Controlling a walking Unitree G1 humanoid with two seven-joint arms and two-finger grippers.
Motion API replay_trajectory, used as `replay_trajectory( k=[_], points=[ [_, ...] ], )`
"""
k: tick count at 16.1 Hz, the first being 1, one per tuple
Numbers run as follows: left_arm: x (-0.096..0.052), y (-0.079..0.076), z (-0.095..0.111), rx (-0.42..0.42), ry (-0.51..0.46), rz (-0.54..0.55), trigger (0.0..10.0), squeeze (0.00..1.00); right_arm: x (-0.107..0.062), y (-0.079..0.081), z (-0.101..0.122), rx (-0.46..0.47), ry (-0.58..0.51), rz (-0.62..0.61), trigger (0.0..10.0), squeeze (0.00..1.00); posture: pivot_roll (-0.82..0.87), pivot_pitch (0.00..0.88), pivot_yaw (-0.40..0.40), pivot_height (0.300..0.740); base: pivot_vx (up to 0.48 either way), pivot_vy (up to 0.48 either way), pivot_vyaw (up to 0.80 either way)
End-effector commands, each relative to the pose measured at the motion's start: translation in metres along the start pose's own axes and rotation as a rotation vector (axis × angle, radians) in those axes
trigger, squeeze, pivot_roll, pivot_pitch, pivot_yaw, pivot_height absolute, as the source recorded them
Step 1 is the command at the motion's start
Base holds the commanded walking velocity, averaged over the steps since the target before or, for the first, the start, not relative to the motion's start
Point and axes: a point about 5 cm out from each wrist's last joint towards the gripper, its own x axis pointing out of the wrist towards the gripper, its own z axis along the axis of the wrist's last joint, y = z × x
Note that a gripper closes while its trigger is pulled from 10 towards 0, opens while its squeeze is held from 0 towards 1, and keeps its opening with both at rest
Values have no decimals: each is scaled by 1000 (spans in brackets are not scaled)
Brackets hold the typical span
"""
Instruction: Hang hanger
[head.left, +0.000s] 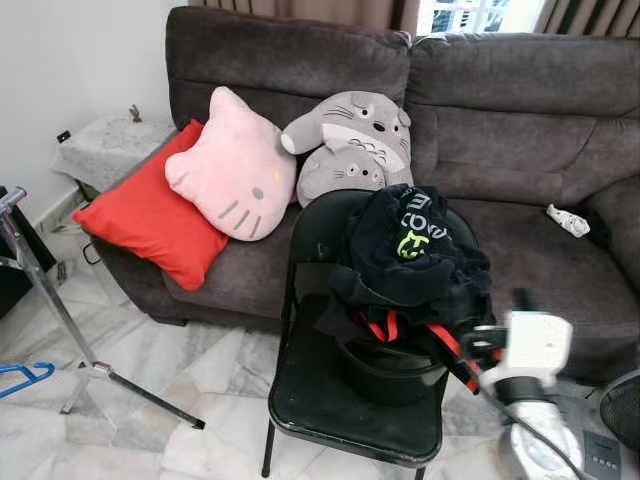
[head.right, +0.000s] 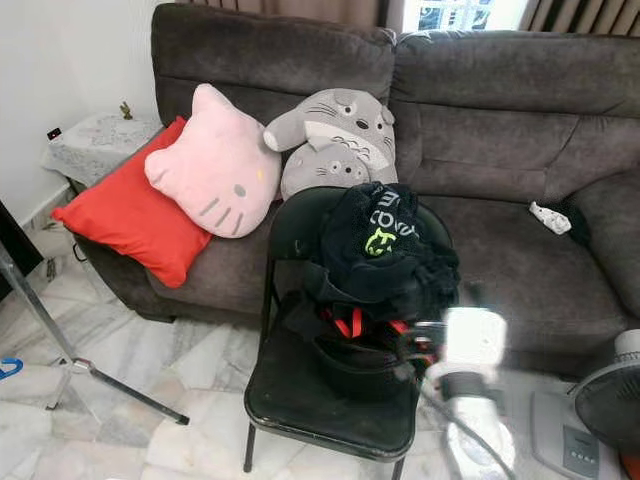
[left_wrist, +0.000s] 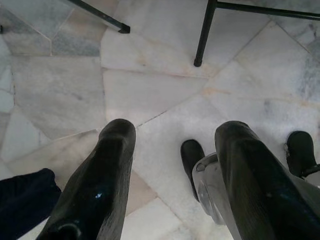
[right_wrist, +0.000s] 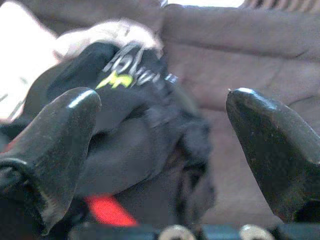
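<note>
While it hovers at the chair's front corner, right gripper (right_wrist: 160, 115): black fingers (right_wrist: 60, 135) spread wide, nothing between them, blurred in the head views.
Straight ahead of that gripper: black clothes heap (head.left: 410, 255), close in front of the fingertips; whether they touch it I cannot tell.
Heap details: white lettering and a yellow-green logo on top, red straps (head.left: 385, 325) showing lower down, nearest the gripper.
Under the heap: black folding chair (head.left: 340, 395), clothes piled in a black tub on the seat.
Left gripper (left_wrist: 175, 135): pointing down at the floor, fingers well apart, holding nothing.
Below the left gripper: pale marble floor (left_wrist: 65, 90), with a chair leg (left_wrist: 204, 35) beyond the fingertips.
Blue hanger (head.left: 22, 376): raised above the floor, well apart from the right gripper, away across the chair on its left.
Beside the hanger: metal stand (head.left: 50, 300), its leg (head.left: 150, 398) splayed over the tiles.
Beyond the chair: dark grey sofa (head.left: 500, 130).
On the sofa: red cushion (head.left: 140, 215), pink cat pillow (head.left: 230, 170), grey plush (head.left: 350, 140), all left of the heap.
</note>
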Motion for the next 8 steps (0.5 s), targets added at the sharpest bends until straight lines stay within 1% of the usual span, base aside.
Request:
replay_trajectory(
  k=[1, 4, 5, 8],
  points=[
    [-3, -1, -8, 10, 32, -7, 10000, 0, -2, 3, -1, 2, 35, 19, 10000, 0, -125, 62, -14, 740, 0, 0, 0],
    [-3, -1, -8, 14, 34, -9, 10000, 0, -2, 4, -8, 7, 91, -2, 10000, 0, -123, 64, -11, 740, 0, 0, 0],
    [-2, -1, -7, 15, 31, -10, 10000, 0, 1, 3, -9, 30, 104, -23, 10000, 0, -121, 64, -9, 740, 0, 0, 0],
    [-2, -1, -7, 15, 31, -11, 10000, 0, 8, -1, -14, 56, 147, -59, 10000, 0, -114, 62, -10, 740, 0, 0, 0]
  ],
)
